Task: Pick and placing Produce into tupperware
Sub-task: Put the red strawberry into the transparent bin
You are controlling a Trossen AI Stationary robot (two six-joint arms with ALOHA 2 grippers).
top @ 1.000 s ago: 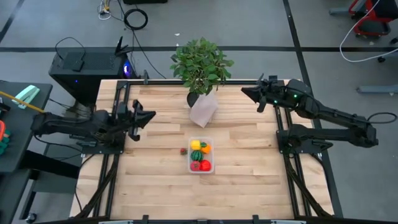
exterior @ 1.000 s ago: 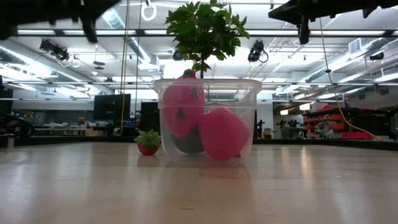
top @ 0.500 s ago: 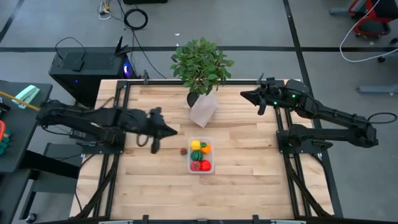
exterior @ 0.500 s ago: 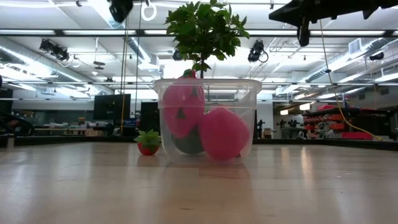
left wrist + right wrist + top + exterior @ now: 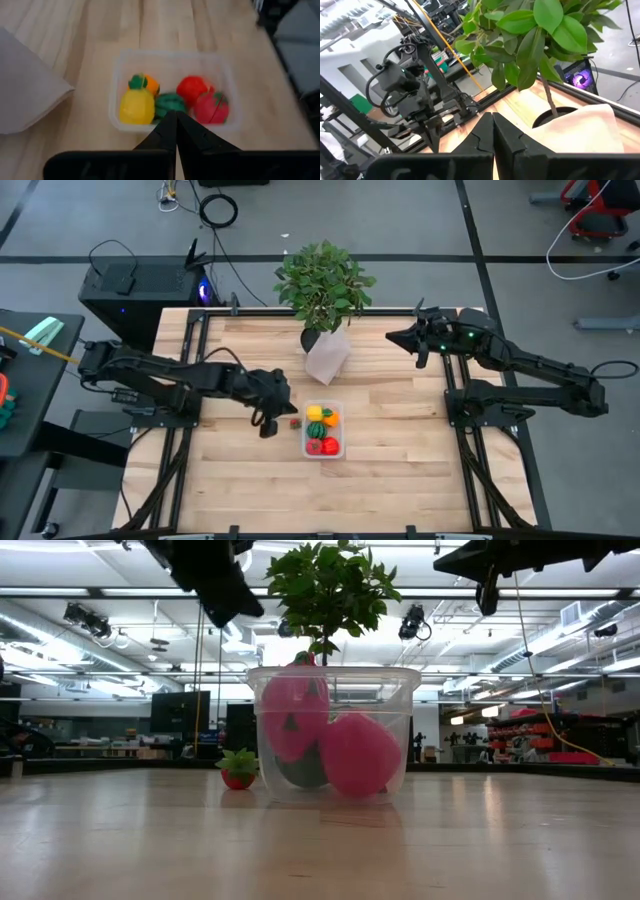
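The clear tupperware (image 5: 323, 431) stands mid-table and holds several pieces of produce: yellow (image 5: 136, 106), orange, striped green (image 5: 170, 104), red (image 5: 192, 89) and pinkish-red (image 5: 212, 107). One small red piece with green leaves (image 5: 295, 422) rests on the wood just left of the tub, also seen in the low view (image 5: 238, 769). My left gripper (image 5: 279, 408) hangs shut above the table beside that loose piece, slanting down toward the tub (image 5: 172, 75). My right gripper (image 5: 392, 335) is shut, held high at the far right.
A leafy potted plant (image 5: 322, 280) in a black pot (image 5: 327, 356) stands at the far edge, just behind the tub. Black frame rails run along the table's left (image 5: 180, 460) and right sides. Bare wood lies in front of the tub.
My left gripper has swung from the table's left edge out toward the tub, tipping from level to slanting down, and stays shut. The produce and the tub have not moved.
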